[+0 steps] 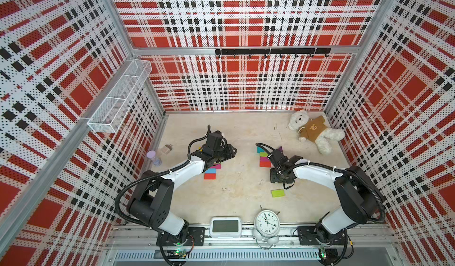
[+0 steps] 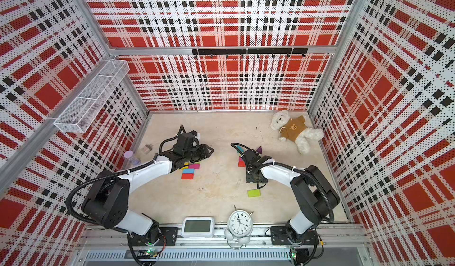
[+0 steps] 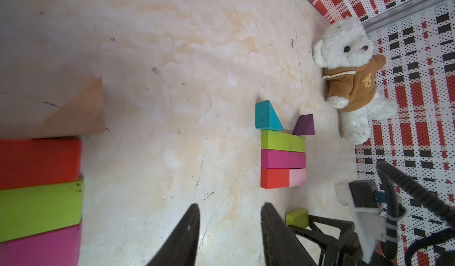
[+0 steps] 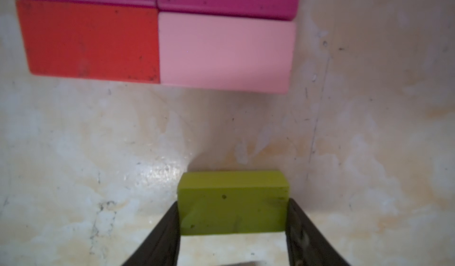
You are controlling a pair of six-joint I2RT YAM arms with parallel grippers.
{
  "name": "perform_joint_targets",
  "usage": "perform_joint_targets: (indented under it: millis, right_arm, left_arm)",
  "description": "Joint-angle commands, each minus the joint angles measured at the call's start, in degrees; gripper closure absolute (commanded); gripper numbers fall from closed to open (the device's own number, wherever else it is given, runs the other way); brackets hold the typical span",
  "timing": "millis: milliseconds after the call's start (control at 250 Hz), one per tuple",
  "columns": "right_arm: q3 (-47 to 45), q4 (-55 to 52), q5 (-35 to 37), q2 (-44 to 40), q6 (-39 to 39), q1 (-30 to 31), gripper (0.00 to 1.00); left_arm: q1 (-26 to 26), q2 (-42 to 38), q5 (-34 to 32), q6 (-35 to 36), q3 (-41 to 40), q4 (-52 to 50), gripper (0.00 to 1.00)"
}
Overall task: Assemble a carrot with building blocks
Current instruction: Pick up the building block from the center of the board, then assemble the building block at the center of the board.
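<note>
Right pincer (image 4: pixel 234 204) clamped on lime brick (image 4: pixel 232 186), near pink brick (image 4: pixel 225 53); left pincer (image 3: pixel 230 205) parted, gripping nothing.

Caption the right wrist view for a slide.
Right claw grips a lime block just short of the red-orange block and pink block.

I see a teddy bear (image 1: pixel 314 131) in the far right corner of the worktop (image 1: pixel 246 198), an alarm clock (image 1: pixel 267 224) beside a white display (image 1: pixel 225 226) up front, and a lilac hourglass (image 1: pixel 154 157) on the left.

Near right arm (image 1: pixel 316 172), lime brick (image 1: pixel 278 193) alone; beside left arm (image 1: pixel 183 170), red brick (image 1: pixel 210 176) touching blue brick (image 1: pixel 210 170).
</note>
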Motion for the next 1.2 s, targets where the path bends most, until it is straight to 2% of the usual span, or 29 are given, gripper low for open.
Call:
perform_joint_targets:
  millis: [0, 556, 1197]
  right_arm:
    - [1.71, -0.86, 1.86, 1.47, 5.88, 0.69, 0.40]
    - [11.18, -1.54, 3.07, 9.99, 5.55, 1.62, 0.41]
    - [14.28, -2.60, 4.22, 11.91, 3.18, 1.63, 0.39]
  left_arm:
    - [0.69, 1.00, 1.68, 0.52, 1.80, 2.22, 0.55]
    - [2.31, 1.49, 4.18, 0.23, 0.95, 3.82, 0.55]
    - [2.61, 2.46, 4.82, -0.30, 0.96, 4.43, 0.55]
